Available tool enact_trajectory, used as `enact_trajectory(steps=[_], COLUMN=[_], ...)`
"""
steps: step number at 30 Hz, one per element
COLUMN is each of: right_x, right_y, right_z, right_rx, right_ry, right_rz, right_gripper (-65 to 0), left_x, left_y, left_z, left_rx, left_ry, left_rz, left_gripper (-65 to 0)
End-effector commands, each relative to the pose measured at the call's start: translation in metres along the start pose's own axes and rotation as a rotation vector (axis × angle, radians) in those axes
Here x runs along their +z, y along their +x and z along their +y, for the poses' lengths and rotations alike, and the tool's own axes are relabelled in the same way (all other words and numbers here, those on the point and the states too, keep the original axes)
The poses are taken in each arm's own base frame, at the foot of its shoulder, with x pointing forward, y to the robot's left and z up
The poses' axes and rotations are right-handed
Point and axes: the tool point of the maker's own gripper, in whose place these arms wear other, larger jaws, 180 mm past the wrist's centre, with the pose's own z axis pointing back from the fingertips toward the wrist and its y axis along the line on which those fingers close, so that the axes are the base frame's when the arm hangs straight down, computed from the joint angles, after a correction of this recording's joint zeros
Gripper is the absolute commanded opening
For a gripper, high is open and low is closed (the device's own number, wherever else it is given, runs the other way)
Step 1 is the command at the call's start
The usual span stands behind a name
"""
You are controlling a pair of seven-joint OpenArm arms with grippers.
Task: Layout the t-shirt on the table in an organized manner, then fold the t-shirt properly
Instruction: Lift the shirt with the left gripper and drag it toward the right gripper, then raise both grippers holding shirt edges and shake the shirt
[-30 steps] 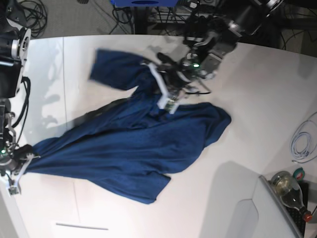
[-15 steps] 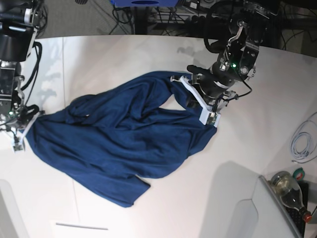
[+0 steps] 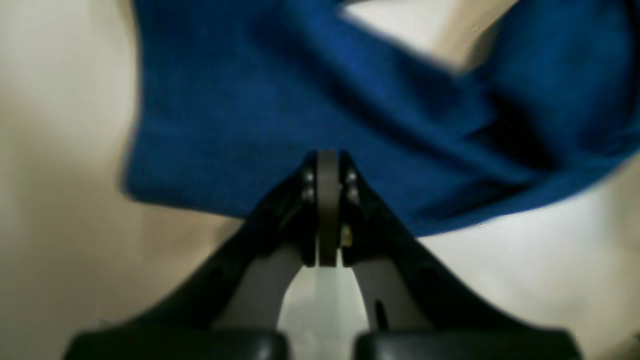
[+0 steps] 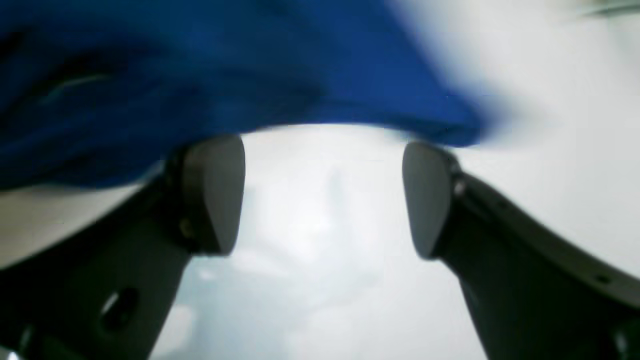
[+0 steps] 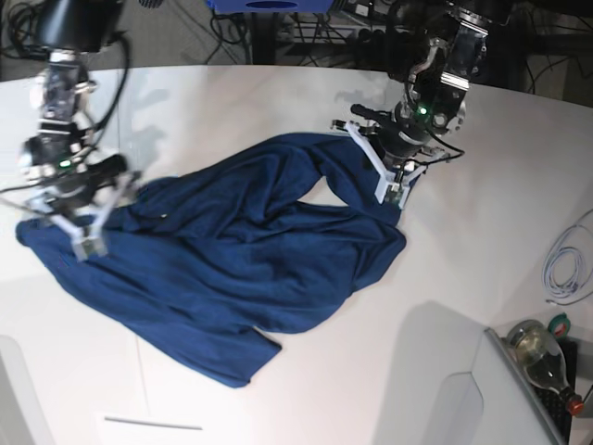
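Bottle: I see a glass bottle (image 5: 542, 357) lying at the near corner past the table's edge, well apart from the t-shirt.
Cable: a coiled white cable (image 5: 565, 264) rests on the table (image 5: 482, 232) on the same side, clear of the t-shirt.
T-shirt: the dark navy t-shirt (image 5: 232, 264) lies rumpled across the middle of the table, folds bunched at its centre and one corner trailing toward the near edge.
Right gripper: on my base view it stands over the t-shirt's end away from the cable (image 5: 79, 218); its wrist camera shows both pads (image 4: 215, 192) spread wide with bare table between them and the t-shirt's blurred edge just beyond, nothing held.
Left gripper: it sits at the t-shirt's far edge, on the cable's side (image 5: 394, 185); its wrist view shows the fingers (image 3: 327, 200) pressed together, pinching the blue cloth's hem (image 3: 280, 125).
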Motion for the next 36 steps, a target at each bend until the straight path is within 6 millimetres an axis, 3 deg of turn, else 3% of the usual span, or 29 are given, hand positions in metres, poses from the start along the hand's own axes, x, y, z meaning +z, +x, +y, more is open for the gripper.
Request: enact_trajectory(steps=[1, 5, 10, 12, 15, 18, 20, 29, 36], right_x=[0.002, -0.008, -0.025, -0.027, -0.025, -0.013, -0.002, 0.028, 0.029], right_y=[0.015, 0.014, 0.001, -0.003, -0.017, -0.03, -0.04, -0.075, -0.083], right_z=[-0.012, 0.018, 0.035, 0.037, 0.042, 0.037, 0.032, 0.015, 0.015], right_rx=[0.004, -0.032, -0.048, -0.047, -0.037, -0.022, -0.009, 0.045, 0.047], right_ry=[-0.031, 0.035, 0.089, 0.097, 0.11, 0.088, 0.068, 0.009, 0.01], right_rz=[-0.04, -0.055, -0.003, 0.008, 0.033, 0.04, 0.05, 0.111, 0.131], right_gripper=[-19.1, -19.1, -21.0, -31.4, -65.0, -61.2, -65.0, -64.2, -64.2], left_x=[0.0, -0.006, -0.007, -0.003, 0.005, 0.02, 0.032, 0.07, 0.063], left_y=[0.005, -0.021, -0.055, -0.066, -0.08, -0.089, -0.089, -0.058, -0.047], left_z=[0.003, 0.007, 0.007, 0.006, 0.0, -0.001, -0.008, -0.03, -0.027], left_rx=[-0.013, -0.048, -0.055, -0.058, -0.058, -0.074, -0.082, -0.092, -0.092], left_ry=[0.013, 0.042, 0.045, 0.042, 0.03, 0.021, 0.008, -0.041, -0.032], left_rz=[-0.033, 0.018, 0.097, 0.118, 0.139, 0.14, 0.125, 0.008, -0.013], left_gripper=[-65.0, -65.0, -65.0, -65.0, -65.0, -65.0, -65.0, -65.0, -65.0])
